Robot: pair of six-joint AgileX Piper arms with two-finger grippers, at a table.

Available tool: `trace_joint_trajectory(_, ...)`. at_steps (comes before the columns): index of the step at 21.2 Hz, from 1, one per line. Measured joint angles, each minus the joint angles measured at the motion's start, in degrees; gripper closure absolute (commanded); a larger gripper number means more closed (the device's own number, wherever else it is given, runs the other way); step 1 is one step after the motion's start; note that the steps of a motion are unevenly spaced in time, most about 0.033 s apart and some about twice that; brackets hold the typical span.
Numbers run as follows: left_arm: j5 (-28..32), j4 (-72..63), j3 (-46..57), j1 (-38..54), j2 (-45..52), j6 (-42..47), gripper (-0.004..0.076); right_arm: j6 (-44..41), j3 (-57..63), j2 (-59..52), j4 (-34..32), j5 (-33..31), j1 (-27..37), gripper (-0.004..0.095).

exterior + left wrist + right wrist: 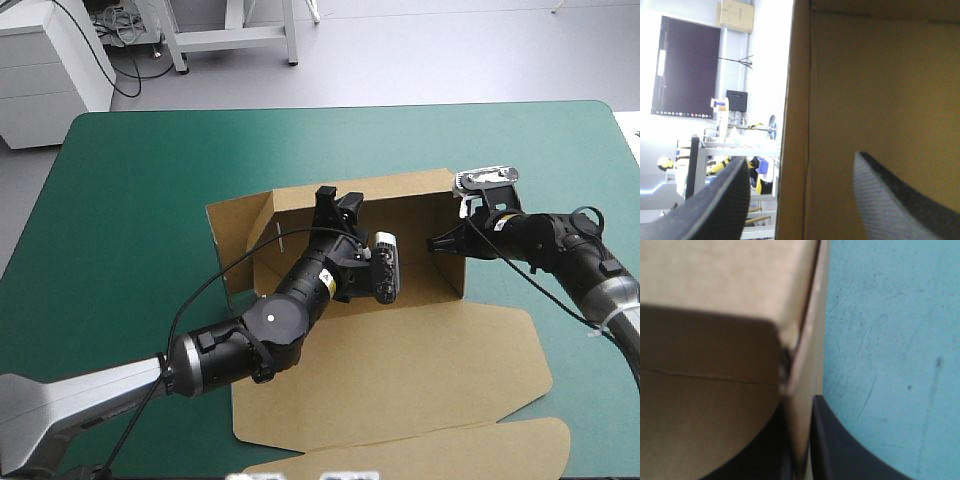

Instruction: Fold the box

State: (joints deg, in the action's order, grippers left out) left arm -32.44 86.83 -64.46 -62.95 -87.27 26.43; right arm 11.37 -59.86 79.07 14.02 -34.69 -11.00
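1. High view.
   - Item: box, brown board, at the middle of the bench (teal-green cover).
   - Condition: partly raised. The far wall and both side walls stand upright. The lid lies flat on the cover toward the near edge.
   - Left claw: its arm comes in from the near left and crosses the box floor. The claw sits up at the far wall.
   - Right claw: at the box's right wall, its arm coming in from the right.

2. Left wrist view.
   - Left claw: released, its two black fingers standing well apart.
   - Box: the edge of an upright wall runs between the fingers. One finger stands before the brown face, the other out past the edge (contact with the board cannot be told).

3. Right wrist view.
   - Right claw: clenched on the box. The fingers all but meet, with an upright wall pinched between them.
   - One finger is on the outer side, over the bench cover. The other is inside the box, in shadow.
   - A creased corner of board shows just ahead of the fingertips.
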Motion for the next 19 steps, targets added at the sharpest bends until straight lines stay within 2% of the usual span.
trace_joint_trajectory(3,-4.3,0.0,0.0,-3.4,1.7,0.3,0.0288,0.0,-0.4,0.8,0.4,1.3,0.0,0.0920)
trace_joint_trajectory(6,-8.5,-2.5,0.0,-5.6,4.7,0.5,0.0288,0.0,-2.9,1.6,0.0,-1.8,0.0,0.0920)
trace_joint_trajectory(8,-9.5,-5.9,0.0,-6.1,7.1,0.4,0.0288,-0.9,-5.9,2.7,-1.6,-5.8,0.0,0.0920)
trace_joint_trajectory(10,-10.1,-9.8,0.0,-6.4,9.5,-0.6,0.0288,-3.8,-10.6,4.9,-4.6,-12.3,-0.1,0.0920)
trace_joint_trajectory(11,-10.3,-13.0,0.0,-6.6,11.1,-2.6,0.0288,-5.5,-14.2,6.8,-6.6,-17.4,-0.3,0.0920)
trace_joint_trajectory(12,-10.3,-14.9,0.0,-6.6,11.9,-4.1,0.0300,-5.9,-15.9,7.8,-7.4,-19.8,-0.3,0.0920)
trace_joint_trajectory(14,-10.2,-20.6,-0.1,-6.6,14.2,-8.1,0.0355,-6.5,-24.9,13.4,-8.9,-28.5,-0.3,0.0920)
trace_joint_trajectory(19,-10.1,-31.5,-1.6,-3.0,14.5,-15.2,0.0470,-6.7,-34.3,20.4,-9.5,-34.5,-0.4,0.0920)
